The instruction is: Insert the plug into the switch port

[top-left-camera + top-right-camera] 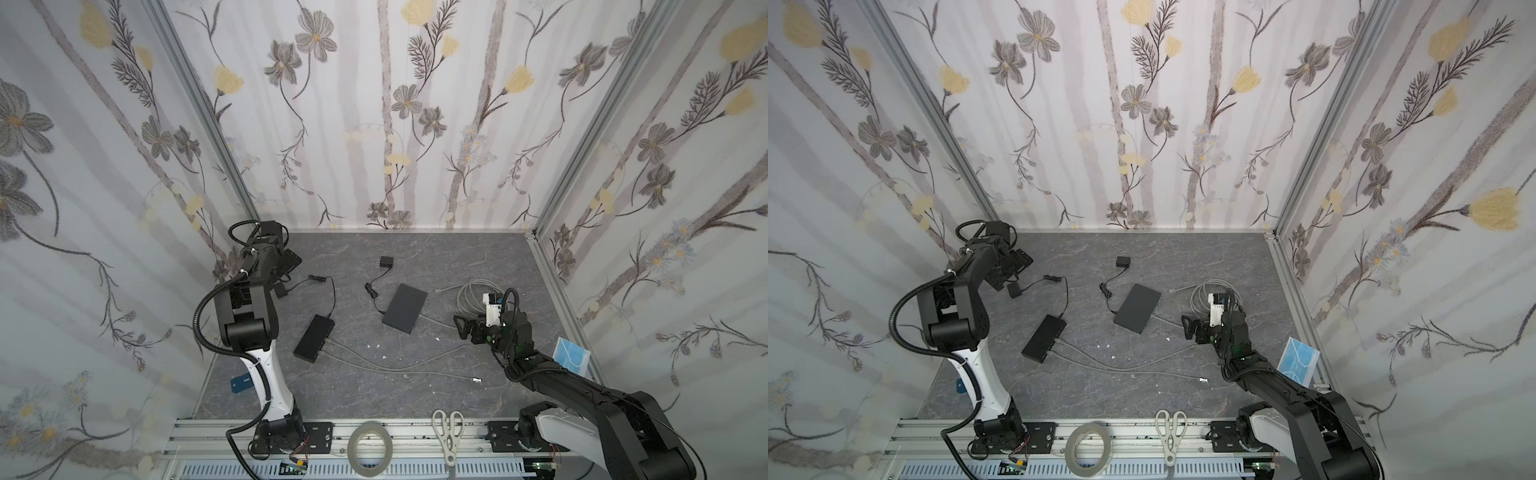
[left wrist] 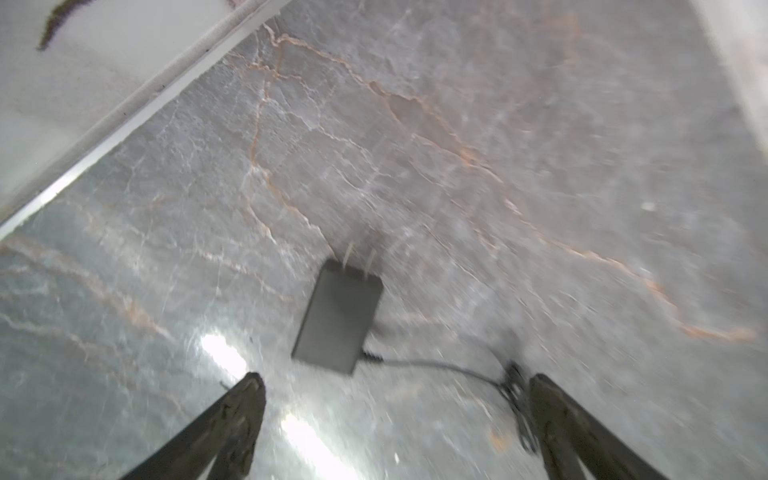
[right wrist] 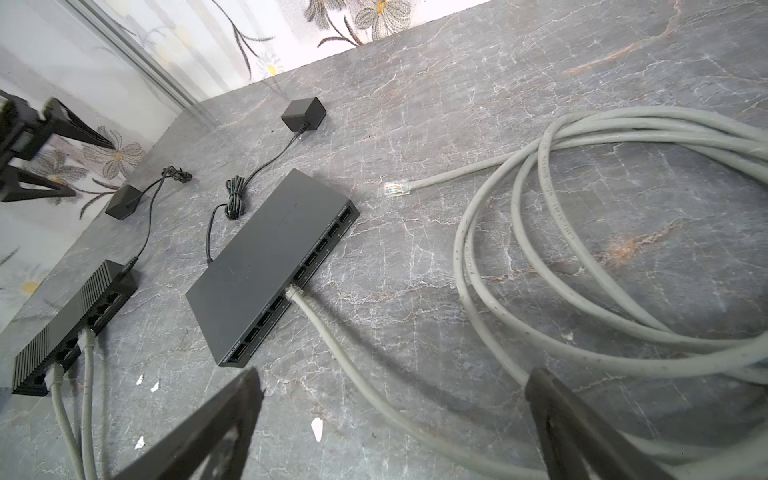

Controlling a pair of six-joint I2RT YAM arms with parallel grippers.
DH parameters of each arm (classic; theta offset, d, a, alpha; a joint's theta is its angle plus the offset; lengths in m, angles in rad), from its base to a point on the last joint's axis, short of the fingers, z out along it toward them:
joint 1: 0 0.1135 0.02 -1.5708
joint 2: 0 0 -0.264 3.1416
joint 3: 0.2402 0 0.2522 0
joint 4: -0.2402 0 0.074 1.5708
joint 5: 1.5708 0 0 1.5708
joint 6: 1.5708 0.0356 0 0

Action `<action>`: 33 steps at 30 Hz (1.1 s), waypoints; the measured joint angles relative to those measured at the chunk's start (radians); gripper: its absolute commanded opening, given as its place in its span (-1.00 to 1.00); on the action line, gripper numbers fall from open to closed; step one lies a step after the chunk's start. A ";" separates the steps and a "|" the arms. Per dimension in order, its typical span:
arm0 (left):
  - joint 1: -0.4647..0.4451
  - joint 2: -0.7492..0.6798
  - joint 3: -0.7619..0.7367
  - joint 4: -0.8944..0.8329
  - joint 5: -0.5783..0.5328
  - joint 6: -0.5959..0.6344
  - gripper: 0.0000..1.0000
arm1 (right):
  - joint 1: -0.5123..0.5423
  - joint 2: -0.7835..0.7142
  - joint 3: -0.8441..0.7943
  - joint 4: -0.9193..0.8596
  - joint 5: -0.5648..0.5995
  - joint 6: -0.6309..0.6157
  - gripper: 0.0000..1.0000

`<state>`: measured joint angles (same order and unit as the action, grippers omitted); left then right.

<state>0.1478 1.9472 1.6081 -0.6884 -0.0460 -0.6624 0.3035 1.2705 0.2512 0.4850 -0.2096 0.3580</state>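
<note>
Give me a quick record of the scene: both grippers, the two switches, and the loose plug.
left gripper: open, empty, adapter lying just beyond it
right gripper: open, empty, near the coil
flat switch: one cable plugged in
ribbed switch: two cables plugged in
loose plug: on the table beside the flat switch, not inserted

The grey marbled tabletop (image 1: 415, 395) carried a flat switch (image 1: 405, 308) at centre, one grey cable plugged in, and a ribbed switch (image 1: 314, 338) left of it with two. An adapter (image 1: 386, 262) lay behind the flat one, a second adapter (image 1: 281, 289) behind the ribbed one. A cable coil (image 1: 471, 295) sat right, its loose plug (image 1: 437, 291) near the flat switch.
</note>
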 measured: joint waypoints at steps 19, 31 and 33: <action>-0.445 -1.065 -1.123 0.889 -0.155 0.267 1.00 | 0.042 -0.467 -0.128 -0.045 0.116 -0.019 0.99; -0.459 -1.049 -1.350 1.258 -0.235 0.626 1.00 | 0.036 -1.125 -0.245 0.056 0.367 -0.543 0.99; -0.455 -1.001 -1.370 1.305 -0.241 0.666 1.00 | 0.034 -1.126 -0.246 0.098 0.307 -0.641 0.99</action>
<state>-0.3073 0.9463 0.2379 0.6167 -0.2874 0.0032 0.3378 0.1448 0.0051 0.5831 0.0971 -0.2829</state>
